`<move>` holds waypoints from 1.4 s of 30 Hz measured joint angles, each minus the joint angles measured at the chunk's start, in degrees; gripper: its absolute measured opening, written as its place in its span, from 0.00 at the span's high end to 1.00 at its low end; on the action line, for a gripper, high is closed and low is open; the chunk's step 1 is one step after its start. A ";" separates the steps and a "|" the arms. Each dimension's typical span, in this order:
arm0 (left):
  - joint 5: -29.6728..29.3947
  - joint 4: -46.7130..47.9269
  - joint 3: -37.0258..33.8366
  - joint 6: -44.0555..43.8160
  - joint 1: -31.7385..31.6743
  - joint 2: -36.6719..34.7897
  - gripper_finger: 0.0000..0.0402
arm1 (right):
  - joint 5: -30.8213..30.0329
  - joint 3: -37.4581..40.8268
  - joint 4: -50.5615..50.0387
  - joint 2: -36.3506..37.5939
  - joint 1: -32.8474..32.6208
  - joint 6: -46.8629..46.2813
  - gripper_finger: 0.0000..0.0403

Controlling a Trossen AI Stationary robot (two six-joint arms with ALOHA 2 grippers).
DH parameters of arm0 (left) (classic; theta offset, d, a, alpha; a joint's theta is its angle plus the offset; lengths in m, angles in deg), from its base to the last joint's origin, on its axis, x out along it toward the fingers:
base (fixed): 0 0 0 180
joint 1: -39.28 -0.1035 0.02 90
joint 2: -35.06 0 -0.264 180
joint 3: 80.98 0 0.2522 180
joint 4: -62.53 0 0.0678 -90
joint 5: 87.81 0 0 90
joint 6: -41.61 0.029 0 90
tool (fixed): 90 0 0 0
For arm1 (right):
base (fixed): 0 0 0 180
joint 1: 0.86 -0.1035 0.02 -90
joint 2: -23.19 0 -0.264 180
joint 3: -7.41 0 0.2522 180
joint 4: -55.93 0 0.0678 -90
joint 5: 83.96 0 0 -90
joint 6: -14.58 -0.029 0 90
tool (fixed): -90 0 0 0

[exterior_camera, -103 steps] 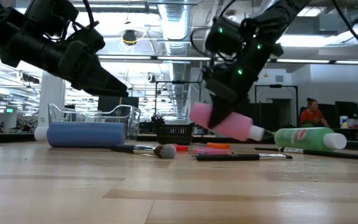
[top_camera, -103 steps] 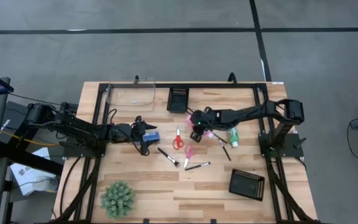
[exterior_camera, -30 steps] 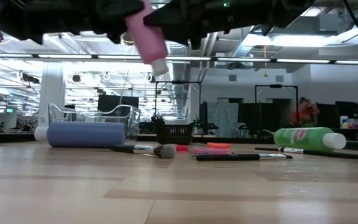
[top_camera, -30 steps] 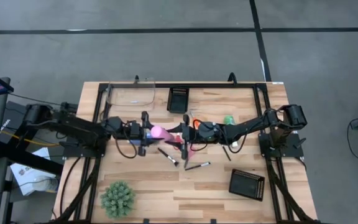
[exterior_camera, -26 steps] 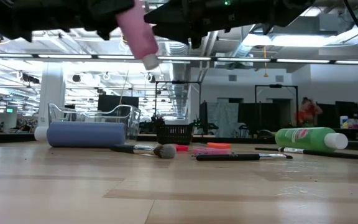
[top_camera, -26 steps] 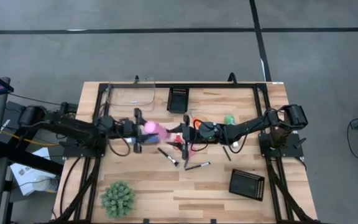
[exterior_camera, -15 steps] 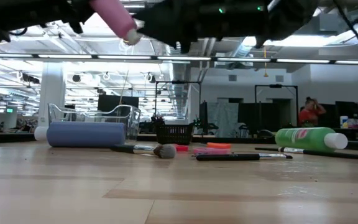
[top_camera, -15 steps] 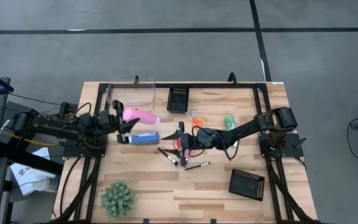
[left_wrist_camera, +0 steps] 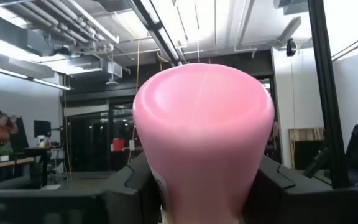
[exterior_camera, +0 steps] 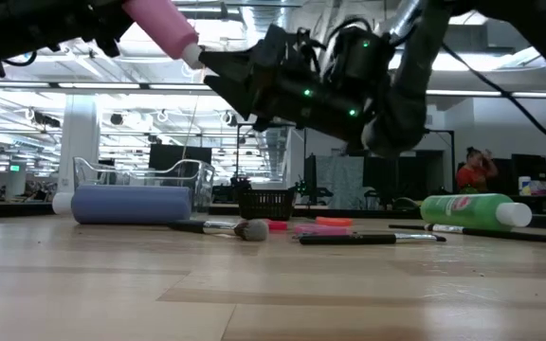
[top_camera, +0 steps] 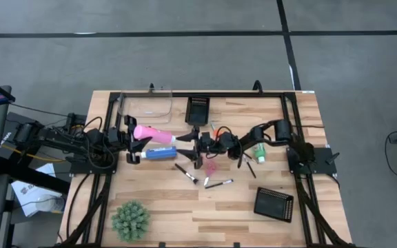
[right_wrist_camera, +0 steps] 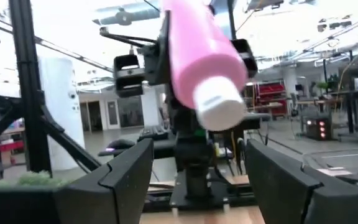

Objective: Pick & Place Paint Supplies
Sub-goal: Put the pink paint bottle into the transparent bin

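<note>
My left gripper (top_camera: 139, 134) is shut on the pink bottle (top_camera: 154, 132), held up in the air over the table's left half with its white cap (right_wrist_camera: 217, 106) pointing toward the right arm. My right gripper (top_camera: 194, 147) is open and hangs just right of that cap, touching nothing. The blue bottle (top_camera: 160, 152) lies on its side on the table below the pink one. The green bottle (top_camera: 259, 150) lies on the right. Brushes (top_camera: 186, 173) and pink scissors (top_camera: 210, 167) lie mid-table; orange handles (top_camera: 216, 130) show beside the right arm. My left gripper pinches the pink bottle at its base end (left_wrist_camera: 204, 124) between the two fingers (left_wrist_camera: 129, 186), one on each side. The fingers come level from the table's left and lie along the bottle. The bottle is lifted clear, tilted cap end down, its cap pointing away from the gripper.
A clear bin (top_camera: 147, 105) and a black mesh tray (top_camera: 197, 109) sit at the far edge. A second mesh tray (top_camera: 273, 203) is near right, and the spiky green plant (top_camera: 130, 220) is near left. A person (exterior_camera: 472, 170) stands in the room behind.
My left gripper has carried the pink bottle away from the right gripper toward the table's left and slightly toward the far edge; the bottle now slants down toward its cap. My right arm has reached further left, and its open gripper has risen higher over the middle.
</note>
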 joint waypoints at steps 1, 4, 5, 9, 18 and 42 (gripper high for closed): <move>-0.02 0.12 0.00 0.20 0.00 0.07 0.63 | 0.59 -0.96 -0.13 -0.29 0.03 -0.01 0.41; -0.02 -1.24 0.05 1.06 0.00 0.07 0.63 | 0.85 -3.52 -1.11 -0.36 -0.09 0.69 0.41; -0.01 -1.86 0.09 1.19 0.00 0.10 0.63 | 0.85 -4.32 -1.48 -0.36 -0.09 1.32 0.41; -0.27 -4.03 0.11 1.47 -0.07 0.66 0.63 | 2.36 -7.02 -3.40 -0.36 0.18 1.46 0.41; 0.25 -2.70 0.17 0.59 0.04 0.89 0.63 | 2.19 -7.80 -8.41 -0.36 0.93 3.11 0.41; 0.52 0.37 0.07 -0.67 0.13 0.83 0.63 | 1.11 -7.77 -11.16 0.36 0.18 9.74 0.74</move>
